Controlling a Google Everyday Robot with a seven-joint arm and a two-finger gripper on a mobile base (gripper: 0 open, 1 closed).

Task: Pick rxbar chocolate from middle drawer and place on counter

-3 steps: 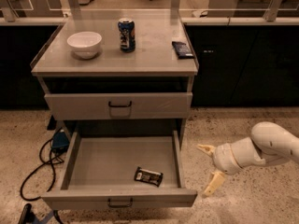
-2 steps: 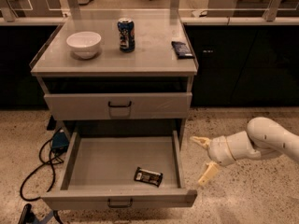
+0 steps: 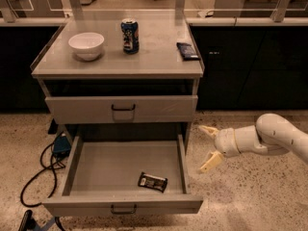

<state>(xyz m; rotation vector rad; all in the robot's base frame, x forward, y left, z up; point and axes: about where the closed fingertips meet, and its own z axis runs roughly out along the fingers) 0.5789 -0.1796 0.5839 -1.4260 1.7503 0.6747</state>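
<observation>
Tool (image 3: 208, 147) spread apart, rt of middle drawer (image 3: 106, 165); rxbar chocolate (image 3: 152, 181) flat, blk wrapper, pale lettering.

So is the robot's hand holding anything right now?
No, nothing. The gripper is open and empty, out to the right of the middle drawer. The rxbar chocolate lies on the drawer floor, with nothing touching it.

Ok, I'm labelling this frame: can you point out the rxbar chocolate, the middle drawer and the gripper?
rxbar chocolate (image 3: 153, 181): camera view, middle of the black wrapper.
middle drawer (image 3: 108, 165): camera view, bare floor.
gripper (image 3: 208, 147): camera view, midway between its open fingers, right of the drawer.
</observation>
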